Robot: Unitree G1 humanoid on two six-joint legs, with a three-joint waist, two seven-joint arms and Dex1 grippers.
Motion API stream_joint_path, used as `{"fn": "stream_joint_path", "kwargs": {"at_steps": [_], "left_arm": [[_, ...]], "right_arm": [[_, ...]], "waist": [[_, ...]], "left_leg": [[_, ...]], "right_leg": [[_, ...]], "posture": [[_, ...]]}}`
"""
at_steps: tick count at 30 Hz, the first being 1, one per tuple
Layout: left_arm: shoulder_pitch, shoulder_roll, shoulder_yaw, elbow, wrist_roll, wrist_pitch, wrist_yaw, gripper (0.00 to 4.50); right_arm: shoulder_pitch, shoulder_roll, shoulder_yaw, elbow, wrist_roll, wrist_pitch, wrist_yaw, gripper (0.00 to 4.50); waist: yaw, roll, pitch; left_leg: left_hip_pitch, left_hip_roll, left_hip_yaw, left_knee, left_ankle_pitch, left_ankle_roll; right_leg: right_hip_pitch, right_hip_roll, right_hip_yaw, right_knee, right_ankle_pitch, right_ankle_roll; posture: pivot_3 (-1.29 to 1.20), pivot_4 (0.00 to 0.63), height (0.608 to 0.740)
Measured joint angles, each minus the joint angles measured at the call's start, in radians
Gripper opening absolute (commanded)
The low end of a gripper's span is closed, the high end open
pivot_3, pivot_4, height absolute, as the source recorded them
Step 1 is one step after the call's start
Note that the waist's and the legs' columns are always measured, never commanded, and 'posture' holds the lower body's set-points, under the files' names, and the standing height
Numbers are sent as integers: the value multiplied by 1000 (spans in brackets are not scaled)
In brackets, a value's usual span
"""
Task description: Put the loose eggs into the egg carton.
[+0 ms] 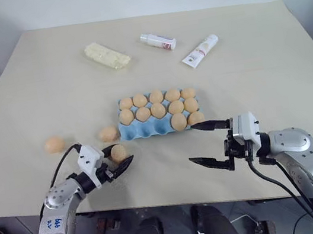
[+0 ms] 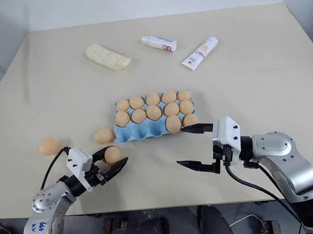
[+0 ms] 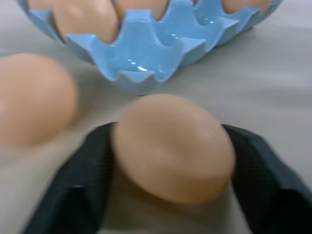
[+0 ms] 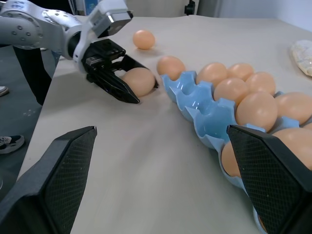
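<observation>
Egg (image 3: 173,146) sits between the left gripper's (image 1: 118,162) black fingers, which bracket it on the table, just short of the egg carton (image 1: 141,130). An uneven squeeze could squirt it out sideways. Right gripper (image 1: 210,142) gapes empty beside the carton's near corner.

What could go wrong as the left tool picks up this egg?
The left tool has its fingers around an egg lying on the table; the smooth shell might slip out. Another loose egg lies close by and could get knocked. The egg carton has empty cups only in its near row, beside filled ones.
</observation>
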Motion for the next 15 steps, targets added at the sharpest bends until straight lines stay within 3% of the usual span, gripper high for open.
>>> {"fn": "stream_joint_path", "kwargs": {"at_steps": [2,6,9,15], "left_arm": [[13,5,3,-20,-6,12,-1,2125],[25,57,8,-96,-39,25,-54,2125],[-54,66,-35,-126,-40,47,-83,2125],[-340,-95,-215,30,26,58,-71,2125]], "right_arm": [[4,0,0,-1,0,3,-6,4500],[15,0,-1,-9,0,13,-14,4500],[18,0,0,-13,0,14,-18,4500],[15,15,28,-25,-14,15,-40,4500]], "waist": [[-1,0,0],[0,0,0],[7,0,0],[3,-1,0]], "left_leg": [[0,0,0,0,0,0],[0,0,0,0,0,0],[0,-1,-1,1,1,1],[-1,-3,-1,2,2,1]], "right_leg": [[0,0,0,0,0,0],[0,0,0,0,0,0],[2,-1,-1,0,0,0],[1,0,-1,-1,3,2]], "posture": [[0,150,740],[0,150,740],[0,150,740],[0,150,740]]}}
